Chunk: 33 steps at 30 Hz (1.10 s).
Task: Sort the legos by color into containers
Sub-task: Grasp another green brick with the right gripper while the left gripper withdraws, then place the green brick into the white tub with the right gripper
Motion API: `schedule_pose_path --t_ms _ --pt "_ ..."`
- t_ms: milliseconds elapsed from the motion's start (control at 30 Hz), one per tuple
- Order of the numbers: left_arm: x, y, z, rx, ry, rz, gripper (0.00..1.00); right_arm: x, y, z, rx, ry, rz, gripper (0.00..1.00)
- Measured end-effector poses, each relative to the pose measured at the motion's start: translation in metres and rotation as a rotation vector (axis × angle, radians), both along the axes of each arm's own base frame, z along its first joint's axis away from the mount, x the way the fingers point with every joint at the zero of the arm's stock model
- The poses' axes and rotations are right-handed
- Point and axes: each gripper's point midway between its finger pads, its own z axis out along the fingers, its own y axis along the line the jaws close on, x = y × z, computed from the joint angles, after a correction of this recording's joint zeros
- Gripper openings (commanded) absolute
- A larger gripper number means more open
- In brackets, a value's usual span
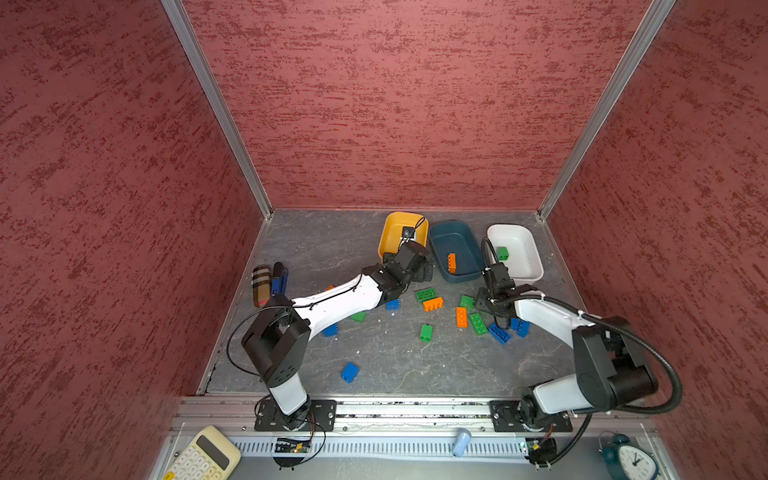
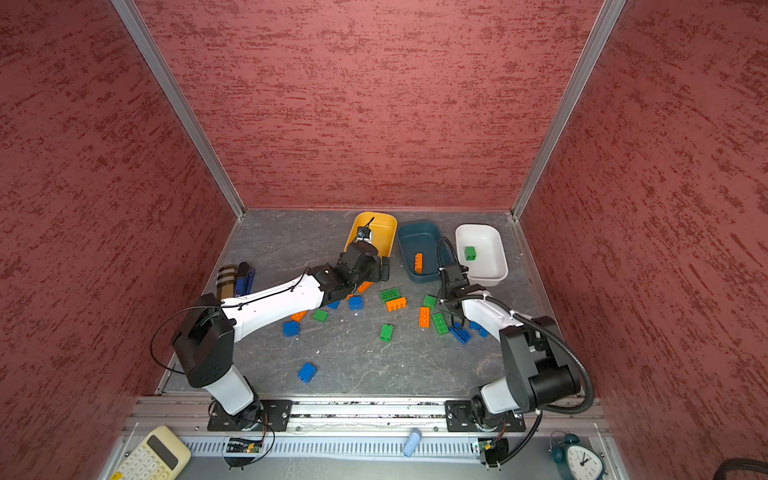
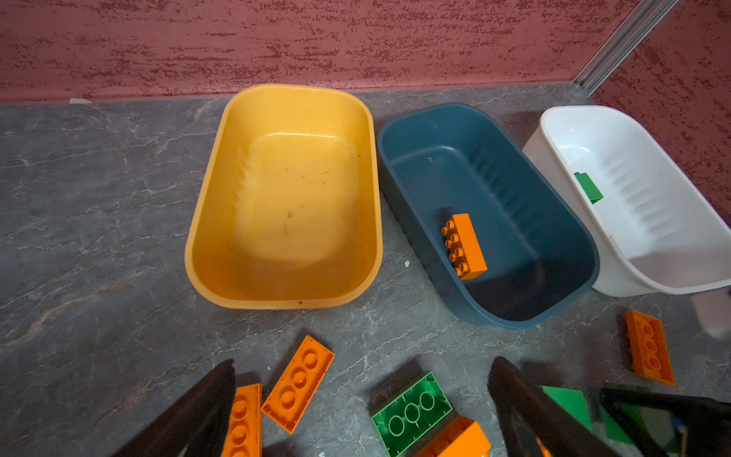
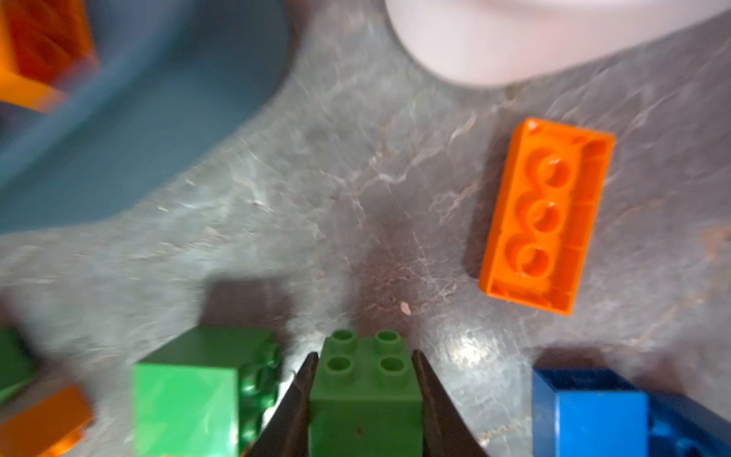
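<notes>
Right gripper (image 4: 364,356): drawn in tight on a square green lego (image 4: 366,403), one jaw pressed to each side, its four studs shown between the fingertips; whether it is raised off the table (image 1: 316,249) cannot be told; a second green lego (image 4: 190,391) is seen on its side just beside the held one, a blue lego (image 4: 589,411) near on the opposite side, and an upturned orange lego (image 4: 548,215) apart from the jaws, beyond which the blurred wall of the white tub (image 4: 514,39) is seen. Left gripper (image 3: 362,363): spread to its full width, nothing grasped; it is held above loose legos, an upturned green long lego (image 3: 411,411) lying under the gap between the jaws and an upturned orange long lego (image 3: 298,383) near one finger. Yellow tub (image 3: 205,221), teal tub (image 3: 514,190) and the white tub are set in a row by the back wall, ahead of the left gripper; one orange brick (image 3: 463,247) is held in the teal tub, one green brick (image 3: 588,188) in the white tub. Further legos are scattered on the table, among them a lone blue brick (image 1: 350,372) well apart toward the front.
</notes>
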Motion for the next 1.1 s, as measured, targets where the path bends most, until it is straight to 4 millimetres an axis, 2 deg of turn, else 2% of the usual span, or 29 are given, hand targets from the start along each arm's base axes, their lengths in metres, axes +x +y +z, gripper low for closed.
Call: schedule_pose_path --t_ms 133,267,400,567,667,800,1100 --pt "-0.003 0.005 -0.005 0.0 0.009 0.015 1.0 0.01 0.001 0.038 0.012 -0.133 0.022 0.3" --pt "-0.003 0.006 -0.006 -0.01 0.012 0.029 1.0 0.016 -0.012 0.065 0.002 -0.217 0.011 0.3" --pt "-0.004 0.009 -0.005 -0.024 0.011 0.046 0.99 0.032 -0.043 0.087 -0.023 -0.265 -0.039 0.31" --pt "-0.006 0.015 -0.006 -0.026 0.01 0.069 1.0 0.064 -0.082 0.109 -0.057 -0.293 -0.093 0.31" --pt "-0.007 0.018 -0.007 -0.03 0.012 0.08 0.99 0.085 -0.103 0.105 -0.069 -0.269 -0.112 0.31" --pt "-0.01 0.024 -0.006 -0.033 0.012 0.097 1.0 0.112 -0.125 0.084 -0.076 -0.198 -0.122 0.32" --pt "-0.015 0.042 -0.015 -0.022 0.052 0.14 1.0 0.168 -0.151 0.039 -0.177 -0.052 -0.071 0.36"
